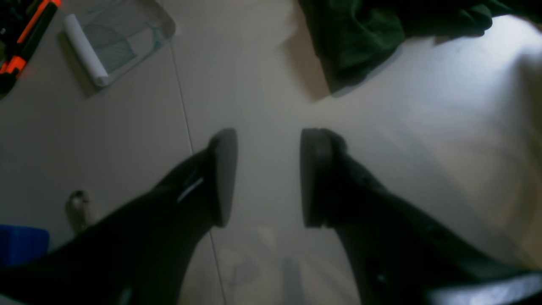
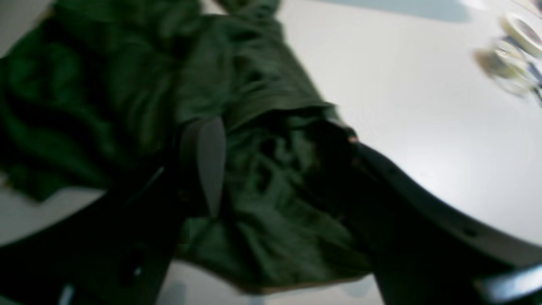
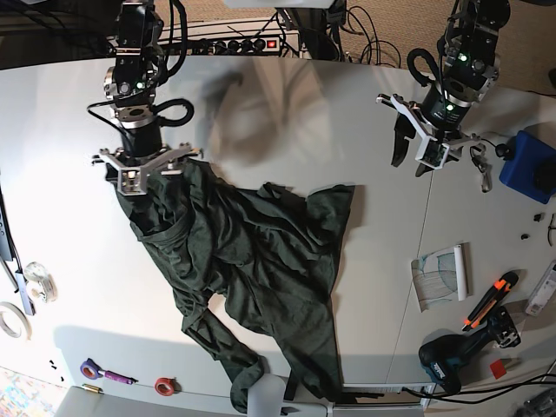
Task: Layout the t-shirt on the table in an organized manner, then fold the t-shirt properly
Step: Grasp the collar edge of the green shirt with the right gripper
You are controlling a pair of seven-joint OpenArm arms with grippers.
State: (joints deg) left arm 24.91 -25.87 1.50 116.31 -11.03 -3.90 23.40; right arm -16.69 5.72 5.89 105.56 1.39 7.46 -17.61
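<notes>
A dark green t-shirt [image 3: 261,261] lies crumpled across the middle of the white table [image 3: 287,113], running from upper left to the front edge. My right gripper [image 3: 143,178] is over its upper left end. In the right wrist view the gripper [image 2: 275,169] is open, with bunched shirt cloth [image 2: 106,84] between and under the fingers. My left gripper [image 3: 415,156] hangs open over bare table, to the right of the shirt. In the left wrist view it [image 1: 269,178] holds nothing, and a shirt corner [image 1: 355,38] shows at the top.
A partly rolled paper sheet [image 3: 443,274] lies right of the shirt, also seen from the left wrist [image 1: 114,38]. An orange-black tool [image 3: 486,300], a drill [image 3: 452,352] and a blue box [image 3: 530,165] sit at the right. Tape rolls [image 3: 13,321] lie by the left edge.
</notes>
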